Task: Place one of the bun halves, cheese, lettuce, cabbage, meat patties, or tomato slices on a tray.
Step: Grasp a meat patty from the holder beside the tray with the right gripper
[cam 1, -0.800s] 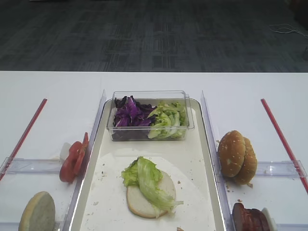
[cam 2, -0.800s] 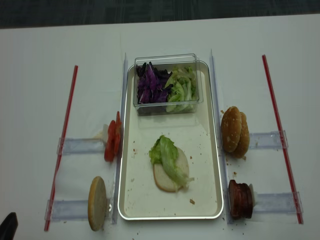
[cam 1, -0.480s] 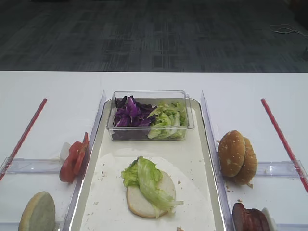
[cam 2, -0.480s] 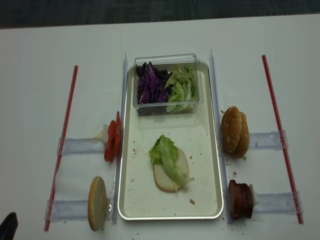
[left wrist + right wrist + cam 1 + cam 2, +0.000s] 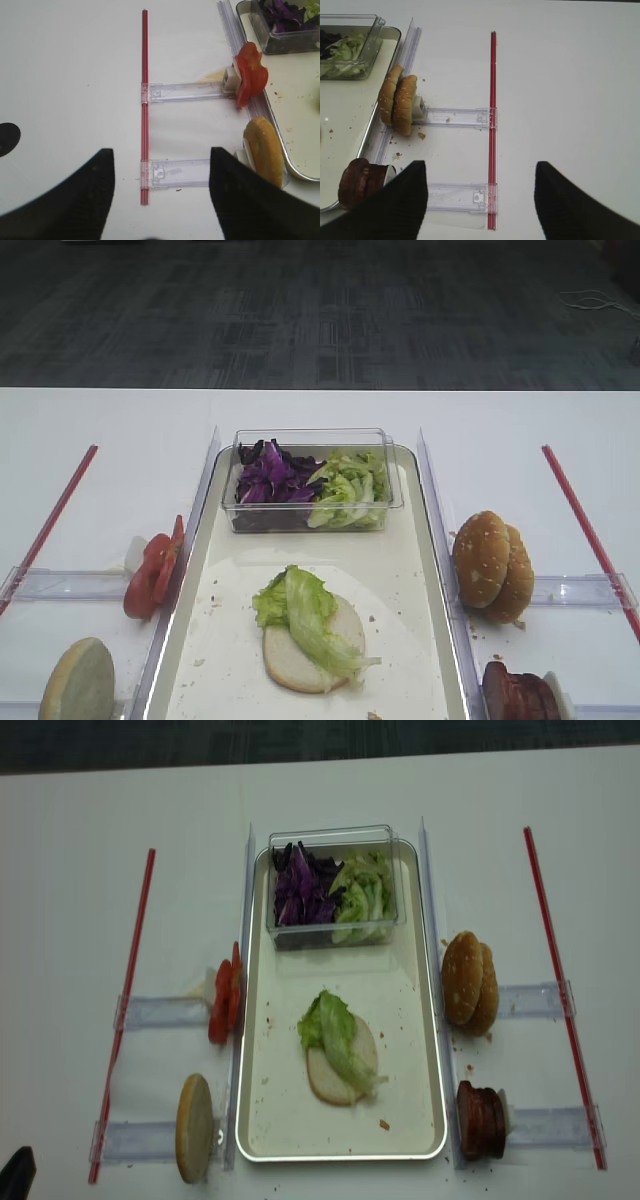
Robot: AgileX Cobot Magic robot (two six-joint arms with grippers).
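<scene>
Going from left to right, 1 pale bun half [image 5: 195, 1126] stands on edge beside the tray's left rim, with about 2 or 3 tomato slices [image 5: 225, 1004] upright just behind it; their exact count is hard to make out. The tray [image 5: 412, 1020] holds 1 clear tub [image 5: 332, 837] containing purple cabbage [image 5: 300, 888] on the left and lettuce [image 5: 362, 898] on the right, plus 1 flat bun half [image 5: 325, 1078] under 1 lettuce leaf [image 5: 338, 1032]. To the right stand 2 sesame bun halves [image 5: 470, 982] and about 2 meat patties [image 5: 481, 1119]. The left gripper [image 5: 160, 200] and right gripper [image 5: 480, 200] each show 2 dark fingers set wide apart, gripping nothing, tips in view.
</scene>
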